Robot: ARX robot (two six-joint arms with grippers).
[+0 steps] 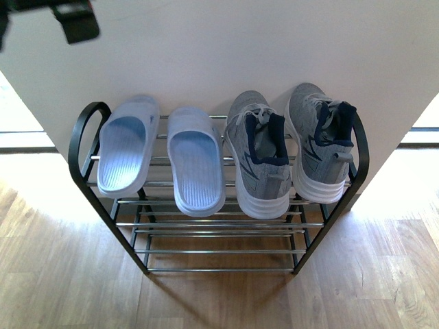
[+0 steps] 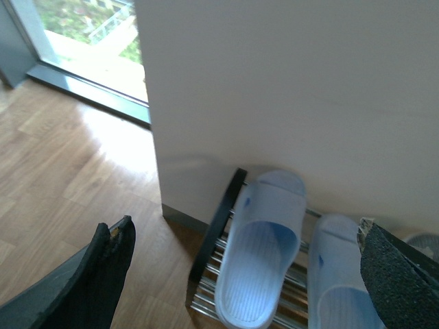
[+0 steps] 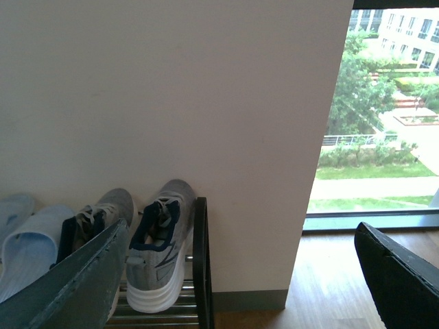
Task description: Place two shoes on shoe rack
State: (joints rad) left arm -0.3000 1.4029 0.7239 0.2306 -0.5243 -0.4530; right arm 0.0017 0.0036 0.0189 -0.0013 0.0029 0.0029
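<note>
Both slides [image 1: 161, 154] and both sneakers [image 1: 288, 151] sit on the rack [image 1: 219, 226], below the left gripper [image 2: 240, 274] and right gripper [image 3: 240, 274], whose fingers are wide apart, holding nothing.

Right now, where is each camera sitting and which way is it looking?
Front view: on the robot's body, looking down at the shoe rack against the wall; a dark arm part shows at the top.
Left wrist view: above the rack's slide end, facing the pale blue slides; open left gripper fingers frame it.
Right wrist view: above the sneaker end, facing the grey sneakers and window; open right gripper fingers show.
Both wrist views share the slides.
</note>
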